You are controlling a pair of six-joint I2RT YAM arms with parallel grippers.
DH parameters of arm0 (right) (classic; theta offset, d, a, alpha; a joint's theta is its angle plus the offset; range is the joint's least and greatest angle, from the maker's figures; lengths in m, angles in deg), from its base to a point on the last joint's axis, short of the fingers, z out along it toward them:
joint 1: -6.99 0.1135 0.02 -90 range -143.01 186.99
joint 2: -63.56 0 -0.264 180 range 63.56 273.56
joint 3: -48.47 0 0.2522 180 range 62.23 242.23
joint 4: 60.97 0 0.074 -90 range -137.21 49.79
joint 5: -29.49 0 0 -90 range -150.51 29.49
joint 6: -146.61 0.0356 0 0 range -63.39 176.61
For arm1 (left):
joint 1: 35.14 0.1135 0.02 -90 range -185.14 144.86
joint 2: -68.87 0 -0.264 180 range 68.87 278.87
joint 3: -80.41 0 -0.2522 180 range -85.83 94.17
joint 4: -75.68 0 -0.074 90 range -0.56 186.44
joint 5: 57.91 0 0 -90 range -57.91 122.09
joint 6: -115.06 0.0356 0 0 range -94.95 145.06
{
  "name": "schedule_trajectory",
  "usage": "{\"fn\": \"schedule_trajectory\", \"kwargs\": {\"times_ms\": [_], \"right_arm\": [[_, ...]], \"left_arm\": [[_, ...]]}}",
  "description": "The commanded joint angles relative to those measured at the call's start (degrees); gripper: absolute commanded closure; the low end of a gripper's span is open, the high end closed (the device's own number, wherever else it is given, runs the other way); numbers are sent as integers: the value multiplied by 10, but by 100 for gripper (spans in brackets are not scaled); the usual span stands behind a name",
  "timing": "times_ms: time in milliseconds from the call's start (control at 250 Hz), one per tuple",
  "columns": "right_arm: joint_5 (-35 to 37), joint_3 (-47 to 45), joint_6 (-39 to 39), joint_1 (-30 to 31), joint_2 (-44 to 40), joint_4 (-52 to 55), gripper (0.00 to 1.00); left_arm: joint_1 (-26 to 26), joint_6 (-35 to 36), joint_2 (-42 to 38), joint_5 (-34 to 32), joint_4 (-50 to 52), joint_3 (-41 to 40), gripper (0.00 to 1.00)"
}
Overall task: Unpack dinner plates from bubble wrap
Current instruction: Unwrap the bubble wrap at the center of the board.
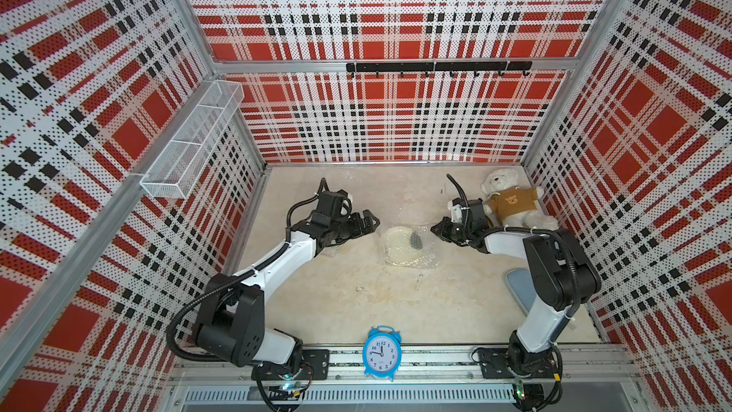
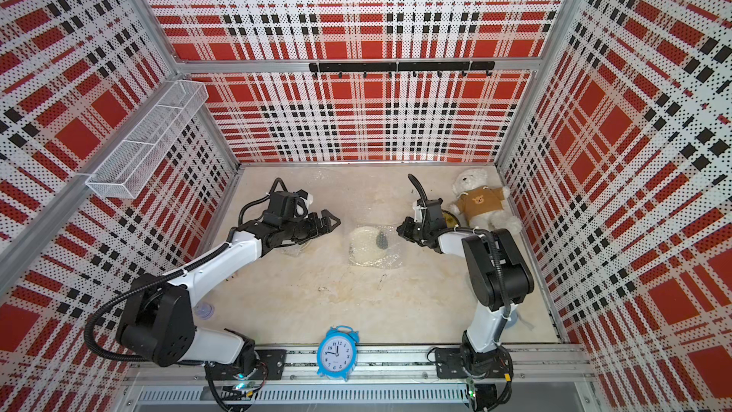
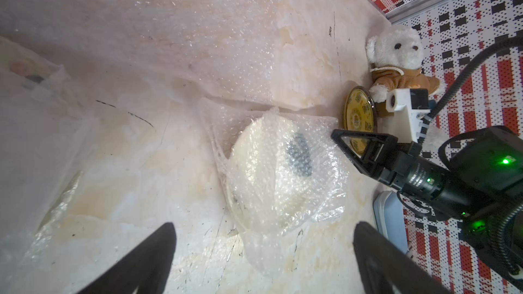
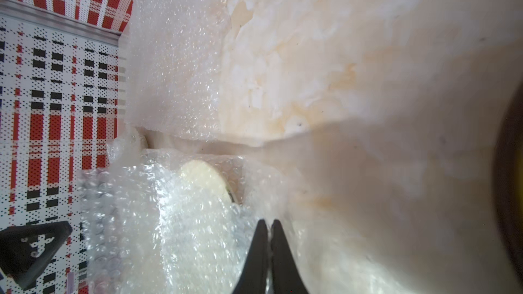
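Red, black and white plaid walls (image 1: 396,112) boxed in a beige, stained table (image 1: 356,303). Near its middle lay a cream plate (image 1: 400,245) with a dark mark, flat and covered by crinkled wrap (image 1: 427,259) that spread past its rim. The left gripper (image 1: 374,223) hovered just beside the bundle on its left, jaws wide apart and holding nothing. The right gripper (image 1: 434,227) sat at the wrap's opposite corner. Its fingertips (image 4: 261,233) were pressed together in the right wrist view; whether any film was caught between them could not be told. A yellow plate (image 3: 358,120) with a black rim lay bare near the bear (image 1: 511,200), behind the right wrist. A loose sheet (image 3: 226,38) of wrap lay flat towards the back wall. A blue clock (image 1: 381,352) stood at the front edge between the arm bases.
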Motion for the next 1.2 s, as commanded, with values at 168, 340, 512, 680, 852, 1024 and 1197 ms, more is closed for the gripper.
{"fn": "schedule_trajectory", "kwargs": {"times_ms": [168, 340, 512, 680, 852, 1024, 1197], "right_arm": [[-2, -8, -10, -16, -50, -23, 92], [-34, -19, -27, -15, -84, -8, 91], [-63, -45, -53, -7, -122, 11, 91], [-126, -78, -81, 0, -148, -12, 91], [-171, -96, -107, 6, -172, -4, 91], [-207, -115, -118, 12, -196, -5, 90], [-267, -123, -157, 12, -203, 19, 91]], "left_arm": [[1, 9, 16, 12, -9, 28, 1], [2, 12, 18, 12, -7, 32, 0], [3, 16, 21, 14, -5, 38, 1], [5, 17, 36, 25, -13, 50, 1], [3, 11, 65, 52, -31, 90, 0], [-15, 18, 101, 74, -38, 149, 0], [-39, 13, 154, 104, -60, 177, 1]]}}
